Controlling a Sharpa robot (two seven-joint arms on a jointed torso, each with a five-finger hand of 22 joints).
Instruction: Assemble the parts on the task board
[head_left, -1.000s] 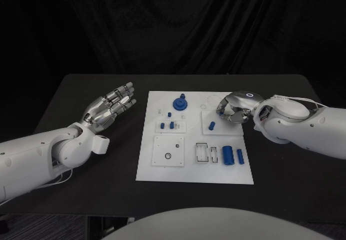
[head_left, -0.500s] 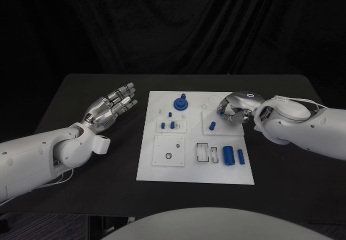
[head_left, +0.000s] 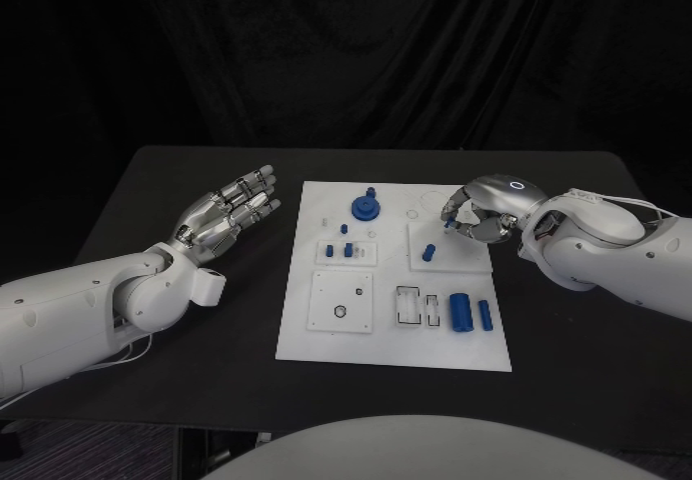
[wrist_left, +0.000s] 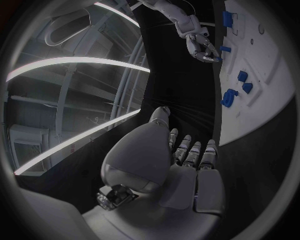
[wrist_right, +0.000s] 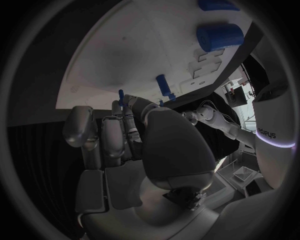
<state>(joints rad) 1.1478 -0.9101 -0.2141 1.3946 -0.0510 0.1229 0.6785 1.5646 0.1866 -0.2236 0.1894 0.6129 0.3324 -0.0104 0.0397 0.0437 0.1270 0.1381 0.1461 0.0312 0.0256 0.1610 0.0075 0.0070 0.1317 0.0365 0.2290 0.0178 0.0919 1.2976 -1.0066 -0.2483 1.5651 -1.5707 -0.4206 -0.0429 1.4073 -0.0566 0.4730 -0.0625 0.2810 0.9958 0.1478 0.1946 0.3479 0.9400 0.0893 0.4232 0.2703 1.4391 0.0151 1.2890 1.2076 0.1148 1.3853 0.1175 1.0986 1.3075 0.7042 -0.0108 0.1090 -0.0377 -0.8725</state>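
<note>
Right hand (head_left: 476, 213) now lifted off task board (head_left: 394, 345)

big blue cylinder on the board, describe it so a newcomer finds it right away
Start at the white task board in the middle of the black table and go to its near right part, below the right hand. The big blue cylinder lies there on its side, between an empty rectangular slot and a thinner blue piece. It is the thickest blue part on the board.

White task board (head_left: 325, 335) flat mid-table, blue parts on it: disc w/ knob (head_left: 366, 207), upright peg (head_left: 427, 251), cylinder (head_left: 460, 311) lying.
</note>
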